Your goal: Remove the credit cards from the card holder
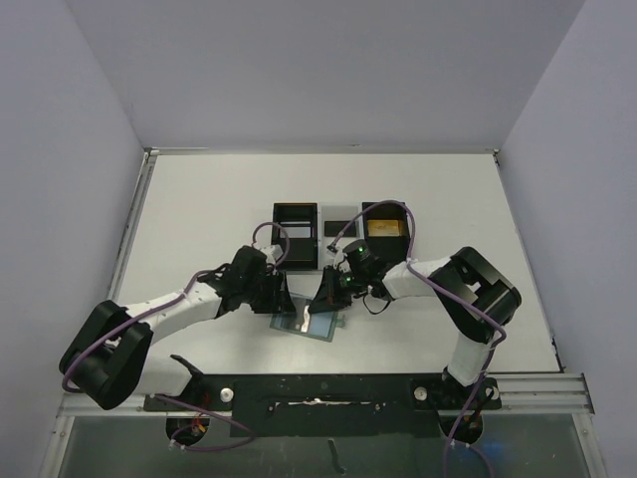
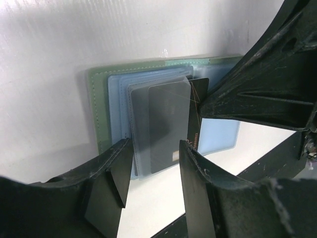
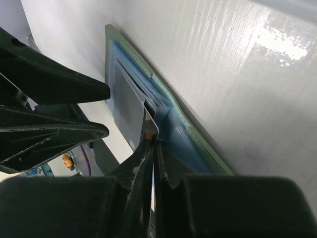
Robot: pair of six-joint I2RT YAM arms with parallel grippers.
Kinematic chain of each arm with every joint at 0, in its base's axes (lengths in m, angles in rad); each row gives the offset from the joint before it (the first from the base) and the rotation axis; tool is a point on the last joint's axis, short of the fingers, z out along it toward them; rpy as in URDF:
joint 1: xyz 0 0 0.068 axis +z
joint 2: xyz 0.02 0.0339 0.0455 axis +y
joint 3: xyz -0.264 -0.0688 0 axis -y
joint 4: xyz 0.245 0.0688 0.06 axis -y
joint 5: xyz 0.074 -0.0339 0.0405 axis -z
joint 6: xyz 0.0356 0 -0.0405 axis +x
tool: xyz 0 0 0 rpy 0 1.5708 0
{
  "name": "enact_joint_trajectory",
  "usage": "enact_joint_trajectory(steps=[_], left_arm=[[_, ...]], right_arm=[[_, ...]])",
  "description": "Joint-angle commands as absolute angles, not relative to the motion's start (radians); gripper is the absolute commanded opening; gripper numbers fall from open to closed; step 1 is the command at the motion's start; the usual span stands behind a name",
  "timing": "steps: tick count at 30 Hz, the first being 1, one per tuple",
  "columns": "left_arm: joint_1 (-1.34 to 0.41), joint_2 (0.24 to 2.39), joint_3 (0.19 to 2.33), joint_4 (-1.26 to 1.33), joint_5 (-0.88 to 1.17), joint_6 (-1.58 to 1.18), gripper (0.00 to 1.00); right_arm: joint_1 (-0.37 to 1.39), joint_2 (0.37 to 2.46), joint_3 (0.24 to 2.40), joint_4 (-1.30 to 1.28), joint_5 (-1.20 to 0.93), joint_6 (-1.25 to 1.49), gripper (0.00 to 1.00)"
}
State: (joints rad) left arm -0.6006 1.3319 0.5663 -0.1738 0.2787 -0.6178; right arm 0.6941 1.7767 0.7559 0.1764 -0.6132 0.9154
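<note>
Left wrist view, catalogued near to far. Left gripper [image 2: 154,153]: one, at bottom centre, its fingers parted to either side of the holder's near edge and grasping nothing. Card holder [image 2: 99,104]: one green bifold, lying open and flat on the white table [image 2: 59,44] at centre frame, with stacked pale blue sleeves [image 2: 119,94] inside. Black card [image 2: 168,124]: one for certain, seen through the top clear sleeve, with its right edge protruding toward centre right. Whether the dark strip with red lettering at that edge is the same card or a second cannot be told. Right gripper [image 2: 202,103]: one, at upper right, its fingers clenched on that protruding dark edge. The right wrist view confirms a thin card nipped between its closed fingers.

Top external view, farther back. Black boxes: two, above centre, one left [image 1: 296,235] and one right [image 1: 406,239]. Gold-orange card [image 1: 383,227]: one, lying in the right box. Pale panel [image 1: 337,221]: one, between the boxes, nature unclear.

Step in hand, by judgement: withdrawing the black card, which is gripped but not yet free of its sleeve. The next move calls for a straight pull along the sleeve's opening with the card kept flat. The left gripper should press the holder down so it does not drag along. Other cards in the sleeves: count not readable.
</note>
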Motion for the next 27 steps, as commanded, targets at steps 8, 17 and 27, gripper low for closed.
enact_joint_trajectory(steps=[8,17,27], left_arm=[[-0.613,1.27,0.688,-0.225,0.229,-0.555,0.38],[-0.614,1.399,0.627,-0.011,0.446,-0.634,0.22],[-0.615,1.436,0.605,-0.133,0.291,-0.609,0.15]], right_arm=[[0.682,1.786,0.832,0.005,-0.529,0.825,0.0],[0.681,1.771,0.844,-0.007,-0.559,0.809,0.0],[0.672,1.72,0.805,0.037,-0.516,0.89,0.0]])
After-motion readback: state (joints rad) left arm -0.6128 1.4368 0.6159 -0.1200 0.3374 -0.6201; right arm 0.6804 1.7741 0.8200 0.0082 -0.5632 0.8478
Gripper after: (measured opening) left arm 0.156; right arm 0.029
